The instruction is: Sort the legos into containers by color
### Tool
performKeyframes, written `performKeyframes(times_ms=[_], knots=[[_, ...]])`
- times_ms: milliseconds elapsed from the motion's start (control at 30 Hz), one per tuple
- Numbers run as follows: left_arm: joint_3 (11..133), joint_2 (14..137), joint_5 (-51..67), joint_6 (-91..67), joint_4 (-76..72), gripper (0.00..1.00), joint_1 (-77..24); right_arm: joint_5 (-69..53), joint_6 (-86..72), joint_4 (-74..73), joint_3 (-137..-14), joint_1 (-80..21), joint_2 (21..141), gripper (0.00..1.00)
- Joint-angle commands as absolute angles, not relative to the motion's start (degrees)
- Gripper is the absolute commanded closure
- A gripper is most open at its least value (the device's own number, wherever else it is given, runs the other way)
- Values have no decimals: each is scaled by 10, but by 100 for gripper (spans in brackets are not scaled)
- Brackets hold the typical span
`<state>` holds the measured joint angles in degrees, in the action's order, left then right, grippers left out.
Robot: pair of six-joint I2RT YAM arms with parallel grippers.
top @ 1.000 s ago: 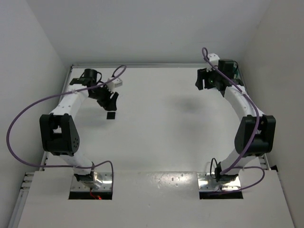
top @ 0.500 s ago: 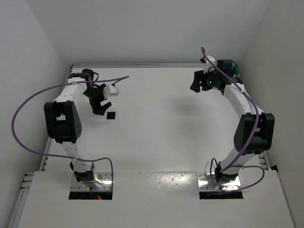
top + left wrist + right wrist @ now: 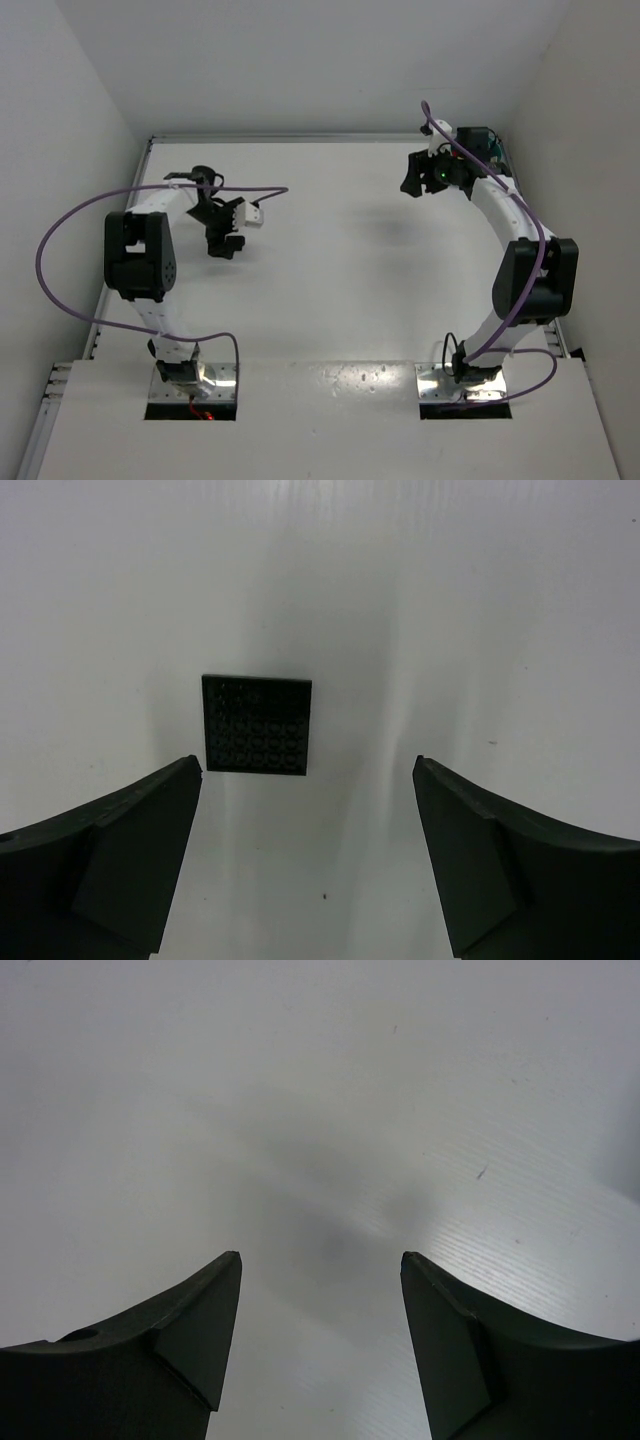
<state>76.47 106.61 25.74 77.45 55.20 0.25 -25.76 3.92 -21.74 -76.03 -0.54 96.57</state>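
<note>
A flat black lego plate (image 3: 257,725) lies just ahead of the left gripper (image 3: 307,767), nearer its left finger. Right of the plate, bare table (image 3: 480,630) leaves passage. Ahead of the right gripper (image 3: 320,1255) the table lies open.

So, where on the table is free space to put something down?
The wide middle of the table, between the left gripper and the right gripper, is bare. Under the right gripper it is bare too. Only under the left gripper is it taken: a black plate lies there.
</note>
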Motion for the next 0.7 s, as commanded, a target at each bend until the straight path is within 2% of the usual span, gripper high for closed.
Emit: performKeyframes(times_ms=[0,200,533,667], knots=[[751,1049,294,774,490,6,-2,-267,51,-213,-780,-9,958,34],[757,1068,282,774,473,3,-12,-272,51,-213,-780,-9,958,34],[757,1103,253,796,454,3,-24,-267,51,-213,-780,-9,958,34],[751,1109,234,783,426,5,-24,-267,51,-213,-780,-9,963,34]])
